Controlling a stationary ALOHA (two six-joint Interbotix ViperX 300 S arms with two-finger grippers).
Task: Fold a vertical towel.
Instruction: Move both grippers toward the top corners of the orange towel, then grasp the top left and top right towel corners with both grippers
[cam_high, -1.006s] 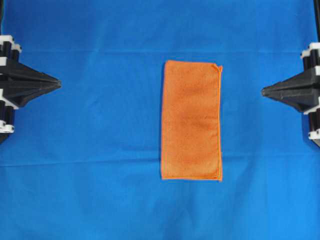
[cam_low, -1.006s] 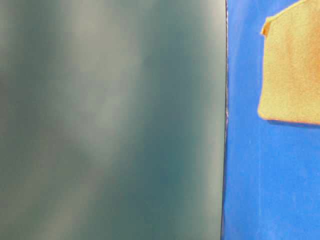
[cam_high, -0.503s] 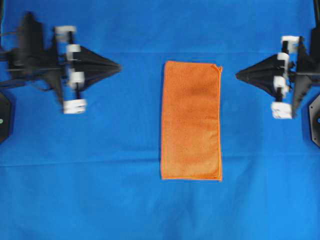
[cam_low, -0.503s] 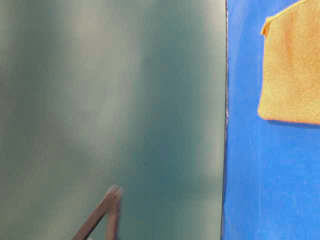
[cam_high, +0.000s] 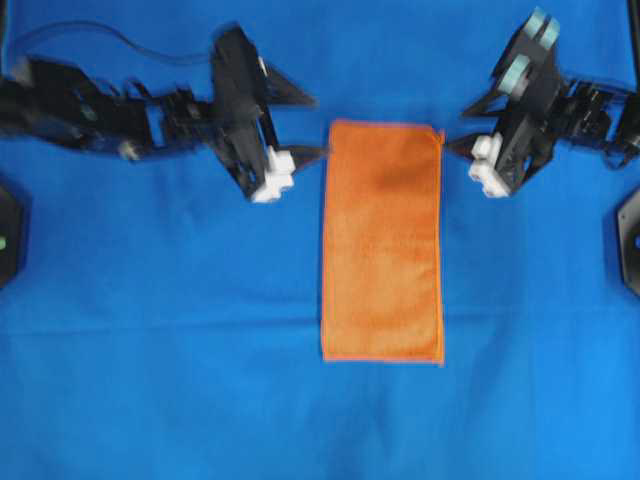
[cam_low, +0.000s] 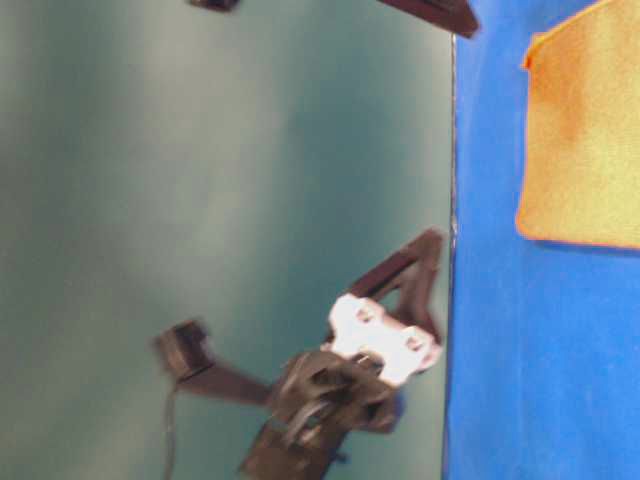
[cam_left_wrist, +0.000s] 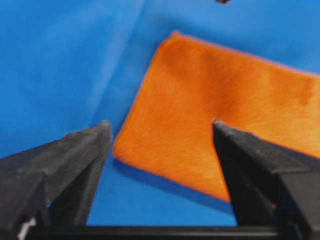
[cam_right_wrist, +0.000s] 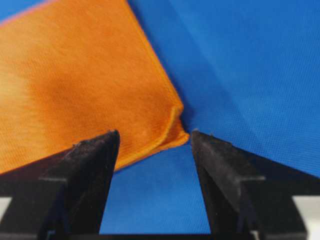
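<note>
The towel (cam_high: 382, 240) is an orange rectangle lying flat with its long side running near to far, in the middle of the blue sheet (cam_high: 150, 350). My left gripper (cam_high: 318, 126) stands open at its far left corner. The right gripper (cam_high: 456, 127) stands open at the far right corner. In the left wrist view the open gripper (cam_left_wrist: 160, 123) frames the towel (cam_left_wrist: 200, 90) corner without touching it. In the right wrist view the open gripper (cam_right_wrist: 155, 133) sits just short of the towel (cam_right_wrist: 75, 75), whose corner curls up slightly. Neither gripper holds anything.
The blue sheet's edge (cam_low: 452, 250) runs down the table-level view, with the left arm (cam_low: 380, 340) blurred in front of a grey-green background. Dark arm bases sit at the left (cam_high: 6, 240) and right (cam_high: 630, 240) edges of the overhead view.
Both arms have swung in from the sides to the towel's far corners. Both grippers were shut earlier and stand open now. The towel has not moved.
</note>
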